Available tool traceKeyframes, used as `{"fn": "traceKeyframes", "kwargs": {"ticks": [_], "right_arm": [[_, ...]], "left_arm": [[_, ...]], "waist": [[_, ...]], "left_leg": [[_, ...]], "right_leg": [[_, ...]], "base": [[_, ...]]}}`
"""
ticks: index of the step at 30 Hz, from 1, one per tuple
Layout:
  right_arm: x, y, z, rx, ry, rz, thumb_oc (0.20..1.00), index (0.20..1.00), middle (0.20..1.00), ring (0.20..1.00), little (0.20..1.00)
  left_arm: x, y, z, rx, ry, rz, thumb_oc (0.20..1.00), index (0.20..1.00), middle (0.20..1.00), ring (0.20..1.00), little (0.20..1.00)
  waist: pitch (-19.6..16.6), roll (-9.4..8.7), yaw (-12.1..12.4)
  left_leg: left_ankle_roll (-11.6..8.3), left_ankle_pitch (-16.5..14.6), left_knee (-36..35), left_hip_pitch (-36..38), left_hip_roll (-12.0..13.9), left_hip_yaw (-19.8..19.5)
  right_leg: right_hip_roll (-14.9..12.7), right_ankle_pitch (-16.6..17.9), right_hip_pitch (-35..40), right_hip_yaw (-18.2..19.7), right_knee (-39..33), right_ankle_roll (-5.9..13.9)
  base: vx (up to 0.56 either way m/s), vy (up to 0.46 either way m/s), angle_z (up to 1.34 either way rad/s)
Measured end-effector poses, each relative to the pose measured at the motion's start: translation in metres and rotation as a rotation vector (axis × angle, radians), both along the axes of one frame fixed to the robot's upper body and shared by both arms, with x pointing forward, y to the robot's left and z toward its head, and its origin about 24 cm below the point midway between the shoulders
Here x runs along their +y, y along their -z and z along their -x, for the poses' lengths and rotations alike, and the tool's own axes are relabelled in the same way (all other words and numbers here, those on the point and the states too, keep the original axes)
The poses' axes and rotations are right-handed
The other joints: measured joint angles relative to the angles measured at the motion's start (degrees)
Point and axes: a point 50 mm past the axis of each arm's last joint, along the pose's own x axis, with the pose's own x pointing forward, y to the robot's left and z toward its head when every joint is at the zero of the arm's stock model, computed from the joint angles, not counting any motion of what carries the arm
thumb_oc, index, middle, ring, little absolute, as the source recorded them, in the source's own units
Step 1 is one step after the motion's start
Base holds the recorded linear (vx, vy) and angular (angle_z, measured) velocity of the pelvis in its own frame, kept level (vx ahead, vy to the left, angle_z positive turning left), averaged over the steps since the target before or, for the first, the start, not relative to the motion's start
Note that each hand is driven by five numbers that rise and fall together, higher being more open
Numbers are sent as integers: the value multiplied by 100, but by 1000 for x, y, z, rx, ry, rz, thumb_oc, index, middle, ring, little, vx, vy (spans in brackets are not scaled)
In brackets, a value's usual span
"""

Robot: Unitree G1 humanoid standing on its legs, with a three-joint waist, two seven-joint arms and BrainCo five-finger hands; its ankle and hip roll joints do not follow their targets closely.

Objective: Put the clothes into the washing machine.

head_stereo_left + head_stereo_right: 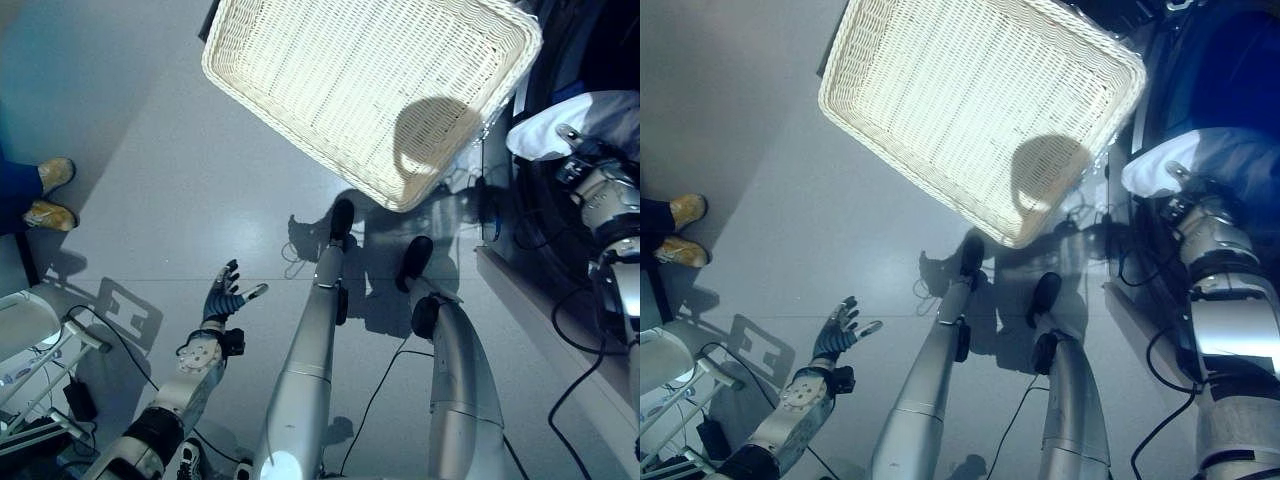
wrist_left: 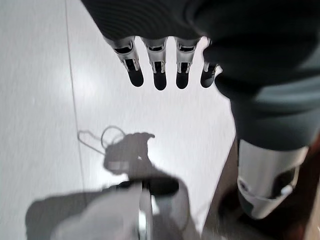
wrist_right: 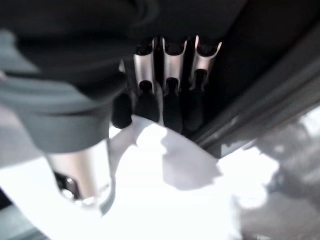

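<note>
Clearly nearer: right hand [image 1: 1193,205], at the washing machine opening [image 1: 1210,90].
White garment [image 1: 1150,172]: bunched at the opening's edge, touching its fingertips [image 3: 170,107].
Right grip: open.
Left hand [image 1: 222,293]: spread, empty, well apart.
Wicker basket [image 1: 250,75]: empty.

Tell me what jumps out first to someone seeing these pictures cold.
The big pale wicker basket stands raised above the grey floor ahead of the robot, with nothing showing inside it. At the far right, the right hand has its fingers on a white cloth at the dark opening of the washing machine. The left hand hangs open and empty over the floor at lower left, near a person's tan shoes.
</note>
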Motion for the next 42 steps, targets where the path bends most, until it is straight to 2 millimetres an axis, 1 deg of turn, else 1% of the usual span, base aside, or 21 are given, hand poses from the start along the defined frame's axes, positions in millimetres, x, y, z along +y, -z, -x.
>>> {"fn": "traceKeyframes", "kwargs": {"ticks": [2,4,5,7,9,11,12,14,15,16,17,18,20,23,31,34,36,37,40,41,42], "right_arm": [[3,-10,0,-89,50,-45,1000,1000,1000,1000,1000],[2,-9,3,-132,79,-62,1000,1000,1000,1000,1000],[1,-14,6,-186,139,-87,1000,1000,1000,1000,1000],[-4,-17,12,-217,237,-103,1000,1000,1000,1000,1000],[-2,-23,16,-270,322,-119,1000,1000,1000,1000,1000],[-4,-28,24,-302,456,-116,1000,1000,1000,1000,1000],[-7,-31,32,-330,564,-112,1000,1000,1000,1000,1000],[-14,-32,45,-356,715,-112,1000,1000,1000,1000,1000],[-16,-32,48,-359,750,-108,1000,1000,1000,1000,1000],[-18,-33,56,-376,847,-118,1000,1000,1000,1000,1000],[-17,-37,60,-407,894,-111,1000,1000,1000,1000,1000],[-12,-46,67,-464,983,-77,1000,1000,1000,1000,1000],[-6,-55,70,-493,1031,4,1000,1000,1000,1000,1000],[-5,-59,72,-491,1083,22,1000,1000,1000,1000,1000],[-4,-61,73,-474,1107,71,1000,1000,1000,1000,1000],[-4,-54,70,-439,1069,73,1000,1000,1000,1000,1000],[-7,-43,62,-401,940,30,1000,1000,1000,1000,1000],[-6,-42,58,-398,892,32,1000,1000,1000,1000,1000],[2,-38,46,-394,690,100,1000,1000,1000,1000,1000],[8,-35,43,-400,615,139,1000,1000,1000,1000,1000],[8,-35,43,-400,615,139,1000,1000,1000,1000,1000]], "left_arm": [[-6,2,0,1,-16,37,1000,1000,1000,1000,1000],[-6,4,1,7,-35,56,1000,1000,1000,1000,1000],[-4,4,1,2,-54,55,1000,1000,1000,1000,1000],[-3,4,1,2,-67,52,1000,1000,1000,1000,1000],[-2,2,1,-7,-77,52,1000,1000,1000,1000,1000],[-2,1,1,-19,-76,57,1000,1000,1000,1000,1000],[-2,0,1,-23,-82,57,1000,1000,1000,1000,1000],[0,-1,0,-28,-93,57,1000,1000,1000,1000,1000],[1,-1,0,-29,-95,56,1000,1000,1000,1000,1000],[2,-1,0,-29,-101,56,1000,1000,1000,1000,1000],[2,-1,1,-29,-104,56,1000,1000,1000,1000,1000],[2,-2,0,-31,-106,58,1000,1000,1000,1000,1000],[-1,-5,0,-45,-98,73,1000,1000,1000,1000,1000],[-1,-4,0,-40,-96,71,1000,1000,1000,1000,1000],[1,-3,0,-31,-101,95,1000,1000,1000,1000,1000],[2,0,1,-16,-103,101,1000,1000,1000,1000,1000],[5,4,2,3,-106,96,1000,1000,1000,1000,1000],[5,5,2,4,-102,99,1000,1000,1000,1000,1000],[4,5,2,5,-92,106,1000,1000,1000,1000,1000],[3,7,2,10,-95,113,1000,1000,1000,1000,1000],[3,7,2,10,-95,113,1000,1000,1000,1000,1000]], "waist": [[-1,1,-52],[-1,1,-53],[-3,4,-55],[-4,6,-92],[-4,6,-137],[-3,6,-149],[-3,6,-168],[-3,5,-231],[-3,5,-246],[-3,5,-284],[-3,5,-316],[-3,5,-360],[-4,6,-315],[-4,6,-317],[-3,6,-321],[-3,6,-324],[-4,6,-366],[-4,6,-362],[-4,6,-384],[-4,5,-426],[-4,5,-426]], "left_leg": [[14,-78,21,-9,-67,85],[36,-89,11,22,-87,121],[85,-83,-10,12,-86,169],[158,-54,-65,14,-112,258],[237,-40,-133,19,-139,323],[323,-36,-142,20,-156,430],[367,-50,-138,26,-170,459],[442,-73,-135,72,-194,553],[457,-77,-140,101,-205,577],[483,-77,-175,197,-231,602],[500,-66,-216,261,-246,634],[531,-42,-295,372,-259,711],[557,-22,-406,479,-269,810],[570,-13,-444,541,-277,831],[608,-34,-533,649,-302,883],[609,-34,-564,737,-303,883],[609,-34,-592,867,-314,878],[609,-34,-611,909,-316,879],[618,-28,-629,956,-329,884],[622,-25,-629,963,-341,884],[622,-25,-629,963,-341,884]], "right_leg": [[-10,119,-43,50,-191,36],[-6,159,-28,128,-237,87],[5,263,-19,153,-366,105],[-1,345,-26,234,-469,182],[-29,436,-21,315,-597,246],[-51,490,-17,409,-672,320],[-61,531,17,437,-714,370],[-107,560,69,468,-767,421],[-115,567,88,493,-776,437],[-122,591,150,562,-813,470],[-136,595,173,589,-820,486],[-142,615,226,655,-843,512],[-142,620,240,762,-845,532],[-131,645,307,791,-915,546],[-144,706,430,836,-1067,628],[-142,705,520,839,-1097,628],[-136,712,663,825,-1154,637],[-133,718,702,826,-1182,641],[-118,725,752,826,-1200,650],[-112,734,768,829,-1205,661],[-112,734,768,829,-1205,661]], "base": [[-23,-21,0],[-53,10,-10],[-39,21,-19],[-41,39,-17],[-42,58,-12],[-38,60,-11],[-26,43,-9],[-31,59,-8],[-37,78,-10],[-33,76,-10],[-35,91,-14],[-28,86,-12],[-23,95,-14],[-20,73,-5],[-18,81,-4],[-16,62,0],[-26,56,-1],[-26,58,-1],[-30,81,1],[-30,76,1],[-28,73,-1]]}}
